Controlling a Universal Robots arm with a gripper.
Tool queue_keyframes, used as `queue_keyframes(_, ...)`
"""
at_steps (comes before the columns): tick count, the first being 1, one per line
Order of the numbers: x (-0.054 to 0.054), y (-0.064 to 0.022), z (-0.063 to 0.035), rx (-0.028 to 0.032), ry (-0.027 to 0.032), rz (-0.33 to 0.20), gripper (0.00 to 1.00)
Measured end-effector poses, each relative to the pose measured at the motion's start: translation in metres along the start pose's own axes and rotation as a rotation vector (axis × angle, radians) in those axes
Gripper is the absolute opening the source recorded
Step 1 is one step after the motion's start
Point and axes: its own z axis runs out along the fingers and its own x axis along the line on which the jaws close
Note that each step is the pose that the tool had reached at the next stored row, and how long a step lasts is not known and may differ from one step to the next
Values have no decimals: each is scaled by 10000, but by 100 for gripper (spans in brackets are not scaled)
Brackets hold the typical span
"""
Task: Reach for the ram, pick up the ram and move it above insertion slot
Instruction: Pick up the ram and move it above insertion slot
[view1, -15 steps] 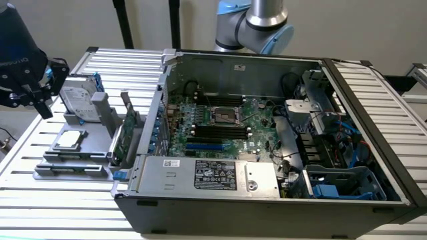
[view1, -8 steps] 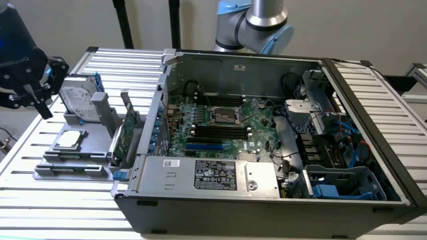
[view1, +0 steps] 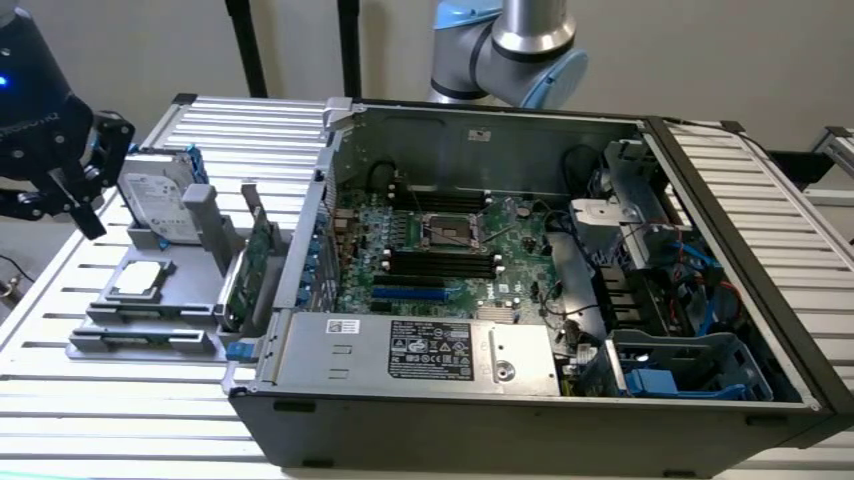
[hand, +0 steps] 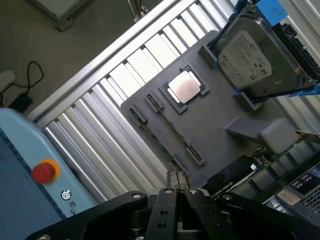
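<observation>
The ram (hand: 175, 129) sits untouched in its gray holder (hand: 225, 112), and we see the pincer (hand: 176, 182) pressed together, empty, up above.

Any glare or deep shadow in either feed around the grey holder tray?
Wrist view: the square silver processor chip on the grey plastic holder tray catches a bright reflection; the tray itself is evenly lit. Exterior view: the open dark computer case is shadowed in its drive bay on that view's right; the ribbed aluminium table looks bright.
</observation>
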Motion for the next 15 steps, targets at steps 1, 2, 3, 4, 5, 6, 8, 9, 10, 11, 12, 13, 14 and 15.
queue_keyframes(1,0,0,1,3,7,-181,11)
queue_keyframes(2,0,0,1,6,13,-359,11)
queue_keyframes(3,0,0,2,10,19,-539,11)
queue_keyframes(4,0,0,2,13,26,-719,11)
queue_keyframes(5,0,0,3,16,33,-904,11)
queue_keyframes(6,0,0,4,20,39,-1084,11)
queue_keyframes(8,0,0,6,26,52,-1449,11)
queue_keyframes(9,0,0,7,30,59,-1639,11)
queue_keyframes(10,0,0,8,33,65,-1819,11)
queue_keyframes(11,0,0,9,36,74,-2005,11)
queue_keyframes(12,0,0,10,39,80,-2183,11)
queue_keyframes(13,0,0,12,42,86,-2358,11)
queue_keyframes(14,0,-1,14,45,93,-2537,11)
queue_keyframes(15,-1,-1,16,49,100,-2723,11)
